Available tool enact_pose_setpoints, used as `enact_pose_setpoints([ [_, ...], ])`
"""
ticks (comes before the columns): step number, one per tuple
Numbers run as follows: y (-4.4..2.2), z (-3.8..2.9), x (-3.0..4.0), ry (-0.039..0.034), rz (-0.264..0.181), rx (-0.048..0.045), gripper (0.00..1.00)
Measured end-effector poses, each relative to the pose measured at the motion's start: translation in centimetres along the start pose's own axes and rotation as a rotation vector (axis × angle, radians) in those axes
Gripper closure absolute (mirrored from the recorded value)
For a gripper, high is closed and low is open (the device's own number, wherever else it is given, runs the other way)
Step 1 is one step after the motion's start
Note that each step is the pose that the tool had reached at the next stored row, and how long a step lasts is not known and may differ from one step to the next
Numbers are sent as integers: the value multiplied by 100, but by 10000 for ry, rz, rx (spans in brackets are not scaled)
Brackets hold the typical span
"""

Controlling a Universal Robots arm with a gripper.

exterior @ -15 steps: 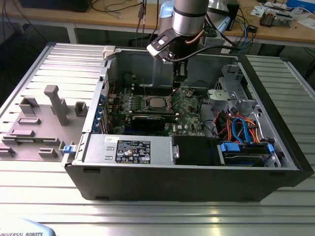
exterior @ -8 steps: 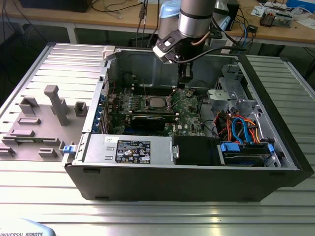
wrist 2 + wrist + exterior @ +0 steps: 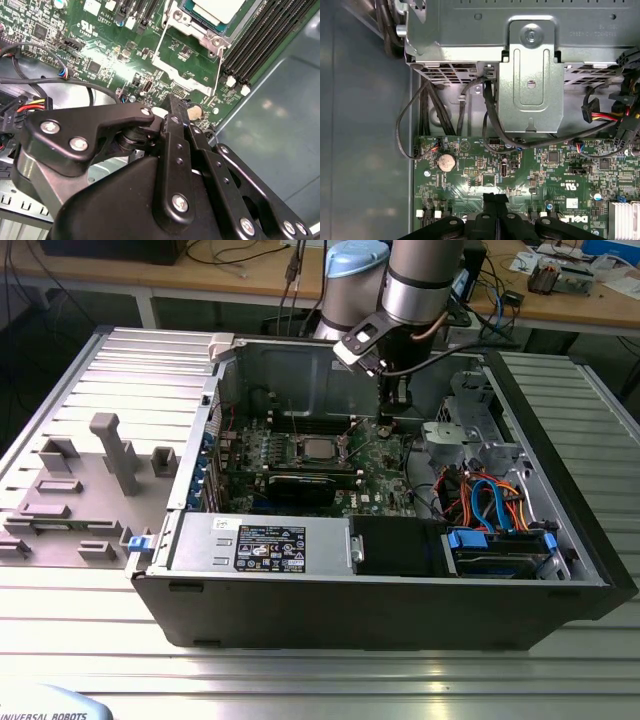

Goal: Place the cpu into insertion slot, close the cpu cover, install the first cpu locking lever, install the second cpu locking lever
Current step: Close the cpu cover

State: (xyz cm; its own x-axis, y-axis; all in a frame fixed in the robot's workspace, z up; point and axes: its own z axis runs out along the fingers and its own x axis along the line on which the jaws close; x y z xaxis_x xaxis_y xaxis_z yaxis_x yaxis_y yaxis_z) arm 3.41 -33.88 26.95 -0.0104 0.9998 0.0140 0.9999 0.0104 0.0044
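since the cpu [image 3: 220,9] sits in the insertion slot [image 3: 186,21], my end effector [image 3: 175,107], pinched together and empty, hangs near the open cpu cover [image 3: 165,64]. i'd nudge its edge gently.

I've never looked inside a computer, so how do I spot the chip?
Find the big open computer case on the metal table, then the green board lying inside it. Near the board's middle sits the chip: a small flat square with a dull silver top, unlike the long black slots beside it.

Ribbed grey metal table [image 3: 320,680], cluttered wooden workbench [image 3: 230,280] behind.
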Motion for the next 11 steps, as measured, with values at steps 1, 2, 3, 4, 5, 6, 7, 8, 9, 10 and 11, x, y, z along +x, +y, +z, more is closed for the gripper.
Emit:
enact_pose_setpoints([
  [1, 5, 4, 0, 2, -6, 1, 89],
  [2, 12, 14, 0, 3, -10, 3, 89],
  [3, 16, 19, 0, 0, -12, 4, 89],
  [4, 22, 27, 0, 1, -12, 4, 89],
  [5, 25, 34, -1, 1, -12, 4, 89],
  [6, 26, 50, -1, 0, -9, 4, 89],
  [7, 27, 67, -1, 0, -10, 4, 89],
  [8, 27, 89, -1, 1, -12, 4, 89],
  [9, 27, 107, -2, 1, -13, 4, 89],
  [10, 27, 126, -3, 0, -14, 4, 89],
  [11, 27, 136, -3, 0, -14, 5, 89],
])
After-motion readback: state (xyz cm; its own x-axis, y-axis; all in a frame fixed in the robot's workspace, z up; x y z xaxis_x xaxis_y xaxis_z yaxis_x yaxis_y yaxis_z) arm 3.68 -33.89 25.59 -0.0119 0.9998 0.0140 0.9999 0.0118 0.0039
